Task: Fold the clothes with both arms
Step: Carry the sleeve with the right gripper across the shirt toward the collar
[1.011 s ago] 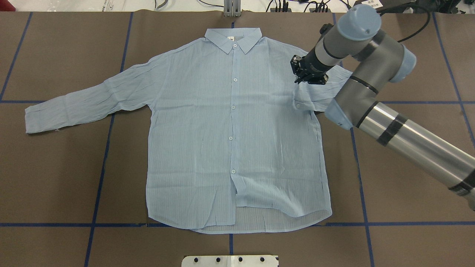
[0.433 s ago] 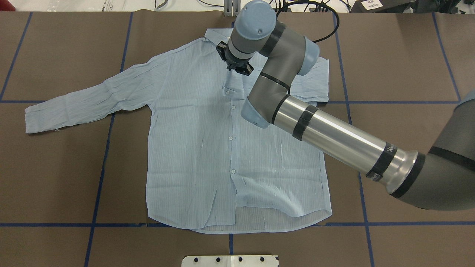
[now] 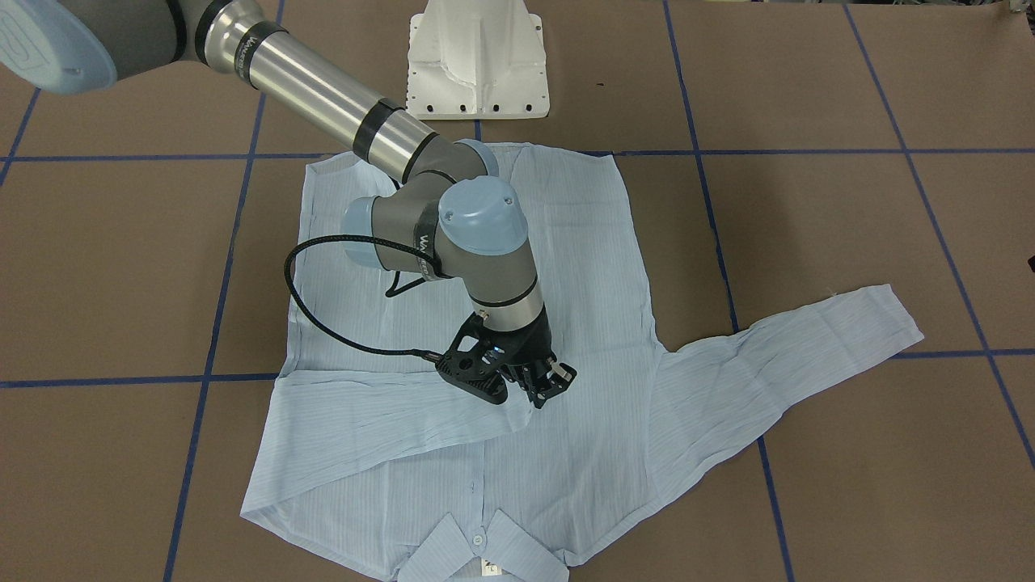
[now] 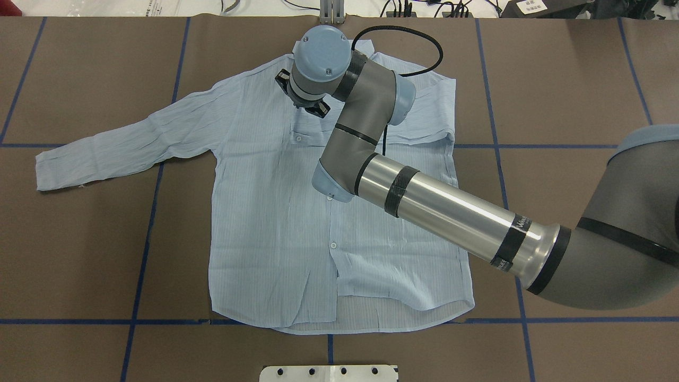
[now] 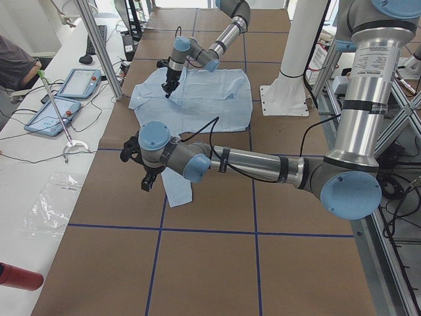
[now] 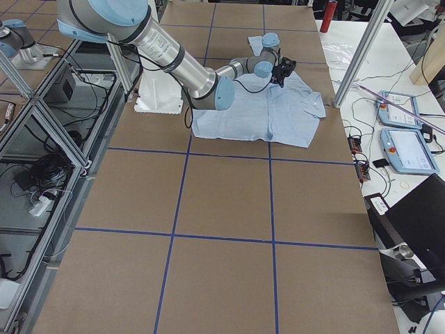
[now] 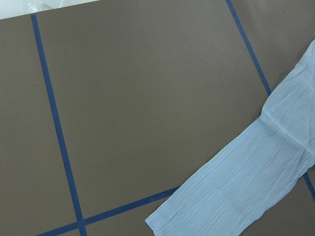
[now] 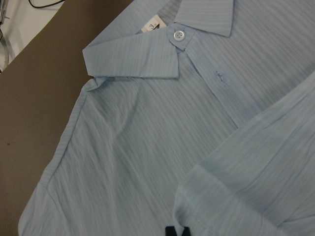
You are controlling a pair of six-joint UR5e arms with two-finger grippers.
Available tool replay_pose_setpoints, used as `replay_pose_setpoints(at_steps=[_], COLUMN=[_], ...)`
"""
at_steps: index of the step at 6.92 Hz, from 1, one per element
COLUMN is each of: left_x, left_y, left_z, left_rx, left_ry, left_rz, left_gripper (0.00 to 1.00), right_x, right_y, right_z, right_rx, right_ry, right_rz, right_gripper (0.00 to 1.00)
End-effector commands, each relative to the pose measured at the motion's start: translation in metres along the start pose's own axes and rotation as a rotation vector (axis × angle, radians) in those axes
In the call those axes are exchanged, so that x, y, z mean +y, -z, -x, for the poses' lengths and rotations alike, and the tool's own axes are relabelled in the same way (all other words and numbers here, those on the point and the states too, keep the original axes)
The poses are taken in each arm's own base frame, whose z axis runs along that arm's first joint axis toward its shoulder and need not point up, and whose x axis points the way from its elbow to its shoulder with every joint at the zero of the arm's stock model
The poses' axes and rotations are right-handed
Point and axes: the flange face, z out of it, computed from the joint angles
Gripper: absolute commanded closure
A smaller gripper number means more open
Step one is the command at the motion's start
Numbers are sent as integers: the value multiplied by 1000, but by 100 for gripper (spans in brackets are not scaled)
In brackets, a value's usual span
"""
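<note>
The pale-blue shirt (image 4: pixel 276 228) lies flat, front up, collar (image 3: pixel 477 554) at the far edge, neck tag (image 8: pixel 151 25) showing. Its left sleeve (image 4: pixel 122 148) stretches out flat. My right gripper (image 4: pixel 306 106) hovers low over the upper chest, left of the button line, shut on the right sleeve's cuff (image 4: pixel 307 135). That sleeve (image 3: pixel 388 420) is folded across the chest. The fingertips (image 8: pixel 176 231) pinch the fabric. My left gripper (image 5: pixel 146 181) shows only in the exterior left view, over the left cuff (image 7: pixel 236 191); I cannot tell if it is open or shut.
The white pedestal base (image 3: pixel 477 56) stands at the near table edge. Blue tape lines (image 4: pixel 143 244) cross the brown table. Beyond the far edge lie tablets (image 5: pixel 79 82) and cables, with a person (image 5: pixel 13 62) beside them.
My right arm has swept left across the shirt, carrying the right sleeve's cuff from the right shoulder past the buttons to the left chest. The sleeve now lies folded over the front.
</note>
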Motion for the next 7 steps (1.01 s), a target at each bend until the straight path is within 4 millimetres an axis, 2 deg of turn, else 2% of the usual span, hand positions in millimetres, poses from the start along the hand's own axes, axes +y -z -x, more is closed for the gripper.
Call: replay_pose_setpoints(at_steps=[1, 2, 3, 5, 6, 7], left_x=[2, 0, 1, -5, -10, -11], left_y=[0, 0, -3, -12, -25, -48], left_z=[0, -1, -3, -16, -32, -56], left_rx=[1, 0, 4, 15, 26, 47], left_ry=[1, -3, -3, -14, -5, 10], left_rz=[1, 0, 6, 17, 27, 38], left_gripper=[1, 1, 1, 1, 1, 1], right_x=[25, 32, 35, 49, 53, 55], right_y=[-6, -7, -8, 0, -2, 4], right_z=[6, 8, 8, 21, 19, 22], right_rx=[-10, -11, -13, -32, -29, -44], right_ry=[-5, -1, 2, 8, 3, 2], right_rz=[-26, -25, -35, -28, -23, -20], right_gripper=[42, 26, 2, 1, 1, 1])
